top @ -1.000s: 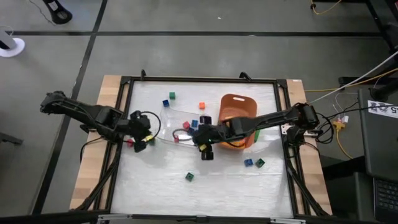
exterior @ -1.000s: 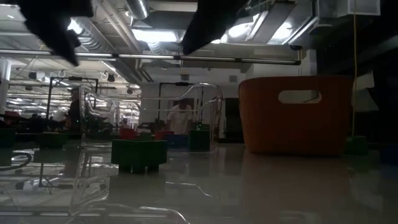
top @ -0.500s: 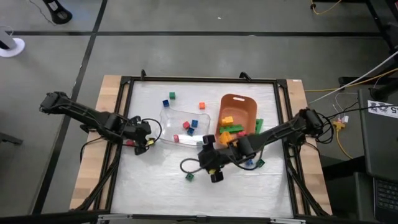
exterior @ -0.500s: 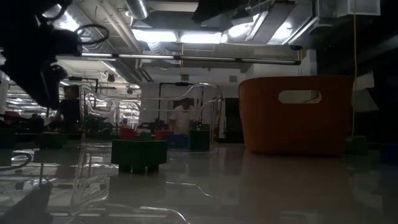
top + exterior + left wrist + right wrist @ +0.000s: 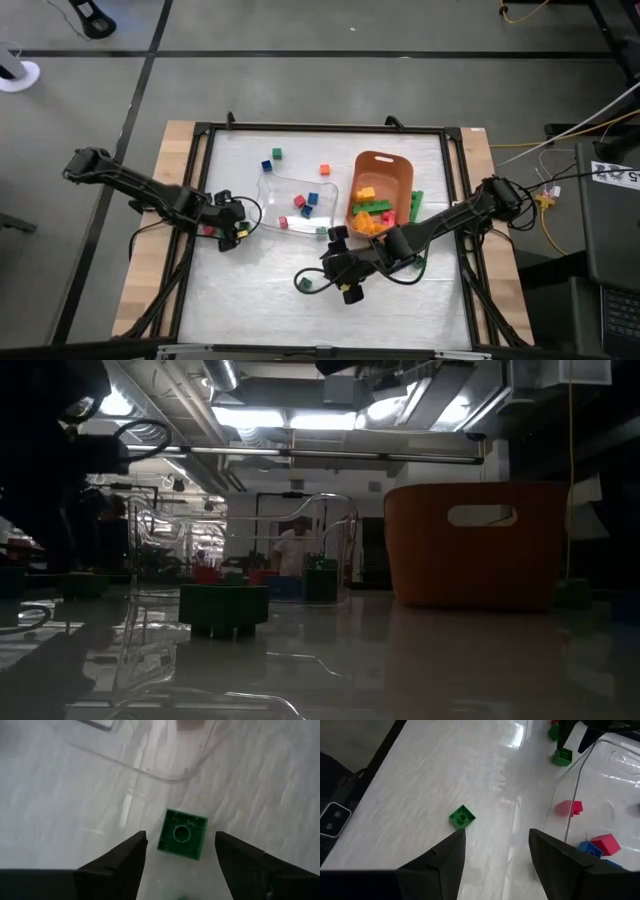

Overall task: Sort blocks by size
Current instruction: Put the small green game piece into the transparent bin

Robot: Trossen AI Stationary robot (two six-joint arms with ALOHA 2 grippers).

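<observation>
Holding in clear tray (image 5: pixel 290 205): small red and blue blocks (image 5: pixel 307 203).
Orange bin (image 5: pixel 381 188): larger yellow, green, red bricks.
Left gripper (image 5: pixel 176 851): fingers spread over green block (image 5: pixel 182 833) on tabletop (image 5: pixel 250 290).
Right gripper (image 5: pixel 496 851): fingers spread, empty, near another green block (image 5: pixel 461 817).

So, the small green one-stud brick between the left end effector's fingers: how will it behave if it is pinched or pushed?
The green one-stud brick looks like rigid plastic, so it probably will not deform. It sits flat and squat, so tipping or rolling seems unlikely. The glossy white table suggests it may slide if the open left end effector nudges it off-centre.
</observation>
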